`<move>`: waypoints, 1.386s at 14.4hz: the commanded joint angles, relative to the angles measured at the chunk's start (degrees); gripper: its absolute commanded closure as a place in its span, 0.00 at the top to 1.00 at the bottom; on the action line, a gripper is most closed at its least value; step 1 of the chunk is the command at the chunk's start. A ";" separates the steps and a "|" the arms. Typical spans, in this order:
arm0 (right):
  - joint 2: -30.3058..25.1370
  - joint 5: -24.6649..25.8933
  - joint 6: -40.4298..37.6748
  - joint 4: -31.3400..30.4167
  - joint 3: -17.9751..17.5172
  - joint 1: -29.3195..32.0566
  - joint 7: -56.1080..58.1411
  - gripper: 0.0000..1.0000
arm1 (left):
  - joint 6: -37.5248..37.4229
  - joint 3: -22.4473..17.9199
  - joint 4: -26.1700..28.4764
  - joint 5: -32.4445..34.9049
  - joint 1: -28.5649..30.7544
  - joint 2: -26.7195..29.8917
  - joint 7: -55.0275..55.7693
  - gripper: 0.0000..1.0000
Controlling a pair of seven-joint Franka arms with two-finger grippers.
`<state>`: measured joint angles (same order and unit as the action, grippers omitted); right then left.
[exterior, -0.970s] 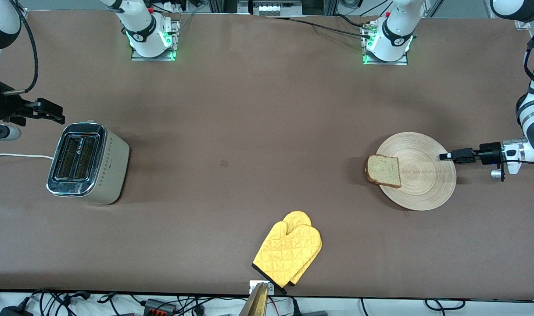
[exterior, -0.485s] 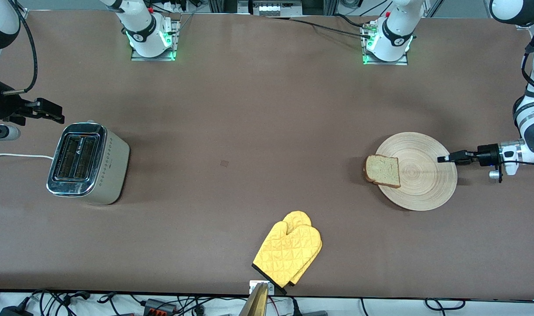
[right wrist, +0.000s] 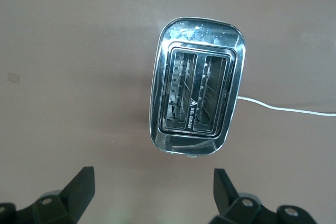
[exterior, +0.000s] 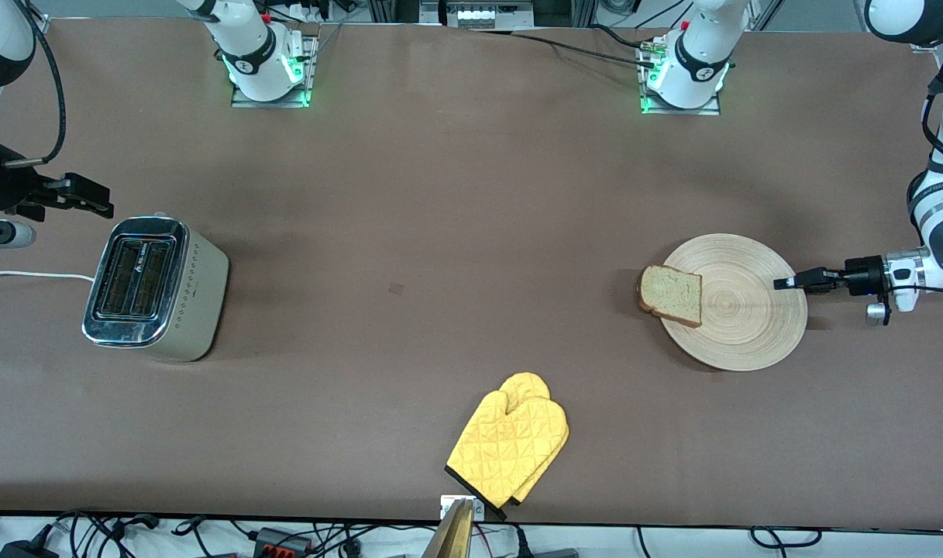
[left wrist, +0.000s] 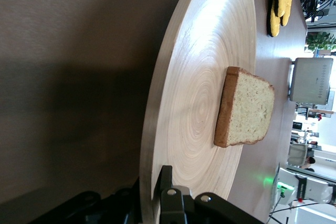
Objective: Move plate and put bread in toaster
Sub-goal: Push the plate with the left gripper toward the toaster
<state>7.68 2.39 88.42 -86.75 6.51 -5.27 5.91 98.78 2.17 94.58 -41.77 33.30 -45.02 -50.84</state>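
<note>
— Item one, the plate (exterior: 738,310): where, and who has it?

— Toward the left arm's end of the table. The left gripper (exterior: 785,281) is clamped on its rim at the edge nearest that arm, one finger above and one below, as the left wrist view shows (left wrist: 163,203). The rim looks tipped up a little there.

— Item two, the bread (exterior: 672,294)?

— On the plate, at the edge away from the gripper, crust overhanging the rim. That is my worry: if the plate tilts more or gets dragged quickly, I judge the slice slides off onto the table.

— Item three, the toaster (exterior: 155,288)?

— Upright at the right arm's end of the table, well apart from the plate, both slots empty, white cord (exterior: 29,275) trailing off the edge.

— Right gripper (exterior: 91,201)?

— Jaws spread wide, holding nothing, waiting over the table just beside the toaster.

— Anything else listed?

— A yellow oven mitt (exterior: 510,438), nearer the front camera, between the two. A low plate path toward the toaster might snag it. A thin-rim pinch could also slip
</note>
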 commanded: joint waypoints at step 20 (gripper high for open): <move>2.95 -2.30 -6.86 0.62 -0.45 -1.76 -0.81 1.00 | 50.88 37.30 25.40 -39.24 -20.88 7.32 9.63 0.01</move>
<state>9.72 1.32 82.56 -86.69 6.07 -6.14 5.92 147.30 39.05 121.17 -76.00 16.52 -38.06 -39.67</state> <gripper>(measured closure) 0.000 0.916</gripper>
